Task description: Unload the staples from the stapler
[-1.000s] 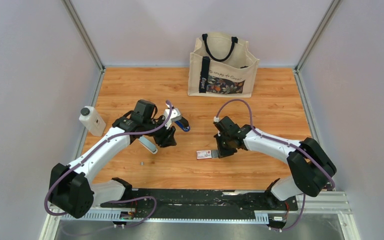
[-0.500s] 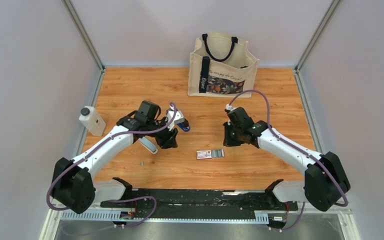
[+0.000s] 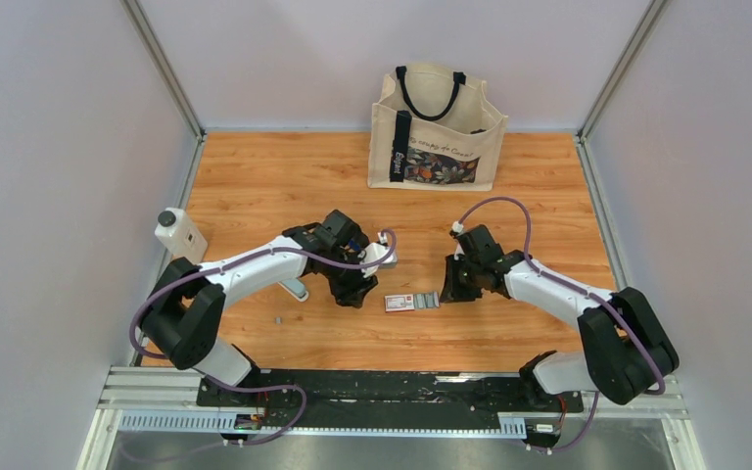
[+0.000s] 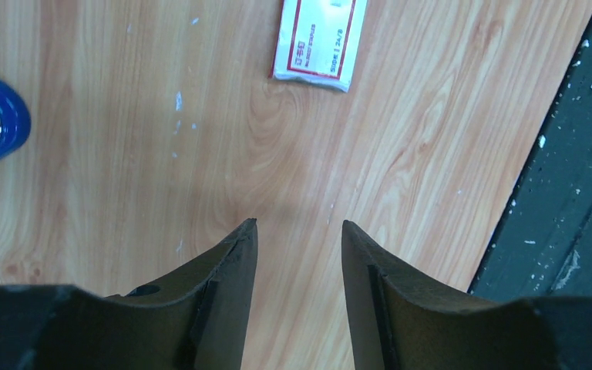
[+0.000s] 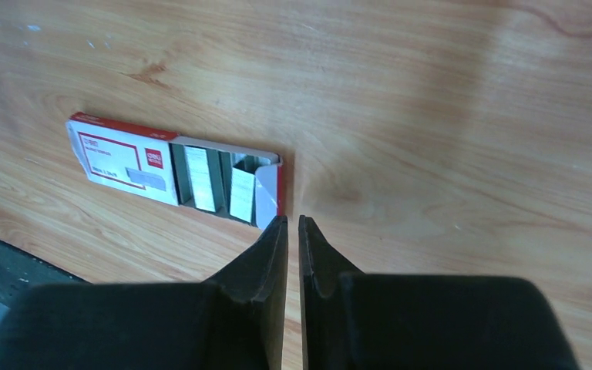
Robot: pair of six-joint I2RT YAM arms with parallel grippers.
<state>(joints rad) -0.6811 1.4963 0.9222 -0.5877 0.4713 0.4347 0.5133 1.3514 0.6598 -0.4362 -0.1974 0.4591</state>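
Note:
The blue stapler [image 4: 4,116] shows only at the left edge of the left wrist view, lying on the wood; in the top view my left arm hides it. My left gripper [image 3: 357,291] [image 4: 299,223] is open and empty, low over bare wood just left of the white-and-red staple box [image 3: 399,303] [image 4: 320,38]. My right gripper [image 3: 447,292] [image 5: 293,218] is shut and empty, its tips at the open end of the box's slid-out tray [image 5: 216,181], where silvery strips show. A small grey piece [image 3: 277,319] lies alone on the table; I cannot tell whether it is the staples.
A pale grey-white oblong tool [image 3: 296,288] lies by the left arm. A white black-capped bottle [image 3: 181,237] stands at the left wall. A canvas tote bag [image 3: 436,132] stands at the back. A black rail [image 3: 372,387] runs along the near edge.
My left gripper has swung right and nearer, from beside the stapler to just left of the box. My right gripper rose away from the box, then came back down to its open end.

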